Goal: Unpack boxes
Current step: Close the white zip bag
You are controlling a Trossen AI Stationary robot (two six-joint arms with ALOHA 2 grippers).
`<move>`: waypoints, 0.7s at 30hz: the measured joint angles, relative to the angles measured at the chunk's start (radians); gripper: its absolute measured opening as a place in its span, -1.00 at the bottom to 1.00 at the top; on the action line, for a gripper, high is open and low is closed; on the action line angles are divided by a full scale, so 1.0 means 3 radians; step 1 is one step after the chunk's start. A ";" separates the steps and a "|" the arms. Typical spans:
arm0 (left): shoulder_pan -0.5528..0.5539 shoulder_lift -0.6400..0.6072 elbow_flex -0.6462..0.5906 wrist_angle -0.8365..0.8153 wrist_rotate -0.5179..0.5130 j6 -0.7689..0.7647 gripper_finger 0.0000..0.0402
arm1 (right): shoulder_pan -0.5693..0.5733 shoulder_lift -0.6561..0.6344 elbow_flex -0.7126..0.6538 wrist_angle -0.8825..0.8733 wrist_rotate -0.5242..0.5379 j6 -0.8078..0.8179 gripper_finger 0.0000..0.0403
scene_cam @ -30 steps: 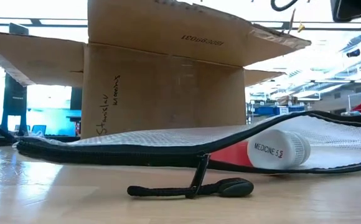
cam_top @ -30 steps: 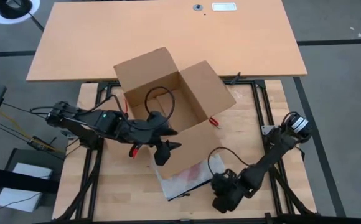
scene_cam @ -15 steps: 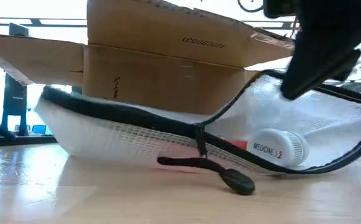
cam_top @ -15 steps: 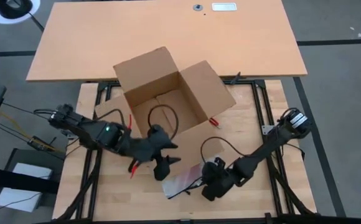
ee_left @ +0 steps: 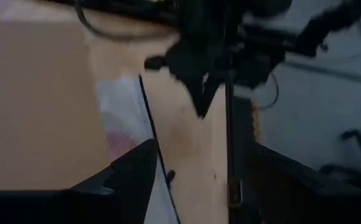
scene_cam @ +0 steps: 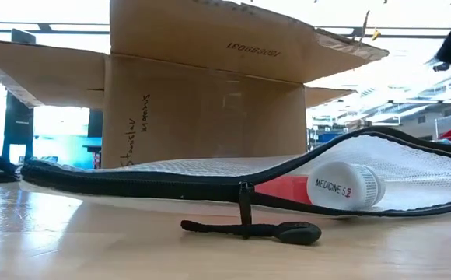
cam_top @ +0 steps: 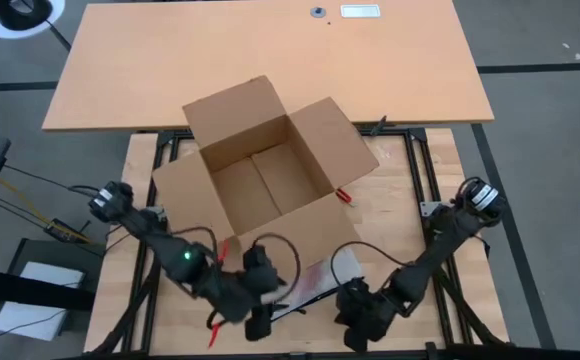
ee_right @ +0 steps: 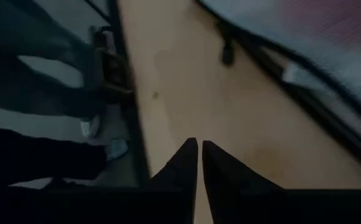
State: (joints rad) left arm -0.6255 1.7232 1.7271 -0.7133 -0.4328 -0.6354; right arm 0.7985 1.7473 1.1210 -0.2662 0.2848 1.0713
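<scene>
Already the carton (cam_top: 265,170) stands open in the middle of the table (cam_top: 430,190), all four flaps splayed outward, and from above its inside looks bare (only the brown bottom shows). Just near of it, partly under the near flap, lies the mesh zip pouch (scene_cam: 210,183), flat on the wood, its zipper pull (scene_cam: 249,228) trailing toward the low camera. Through the mesh a white medicine bottle (scene_cam: 346,187) and something red beside it can be made out.

The unpacking looks close to done: the pouch is out of the carton and set down, and neither arm holds anything. The left gripper (cam_top: 253,322) hangs at the near edge of the table, just left of the pouch, its fingers spread wide with nothing between them. The right gripper (ee_right: 198,163) sits at the near edge too, just right of the pouch, its two fingers pressed together on nothing.

What comes next, as I judge it, depends on whether the carton is truly empty. If it is, both arms need only lift clear and draw back to their sides. If anything is tucked along a wall out of the overhead sight, one arm must reach over the near flap and down without snagging cardboard. Something small and red pokes out at the carton's right corner; what it is I cannot tell.
</scene>
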 joint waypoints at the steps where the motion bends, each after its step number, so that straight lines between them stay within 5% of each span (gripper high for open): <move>1: -0.0034 0.0055 0.0000 -0.0016 0.0002 0.0007 0.22 | 0.0034 0.0000 0.0000 0.0014 0.0006 -0.0002 -0.87; 12: -0.0394 0.0908 0.0001 0.0240 0.0224 0.0078 0.07 | 0.0210 0.0000 0.0000 0.0109 0.0027 0.0066 -0.86; 21: -0.0453 0.1473 0.0001 0.0178 -0.0134 0.0007 -0.03 | 0.0141 0.0000 0.0000 0.0100 0.0051 0.0204 -0.63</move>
State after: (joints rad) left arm -0.7613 2.1651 1.7275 -0.6599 -0.4731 -0.6332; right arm 0.8409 1.7473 1.1210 -0.2363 0.3000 1.1326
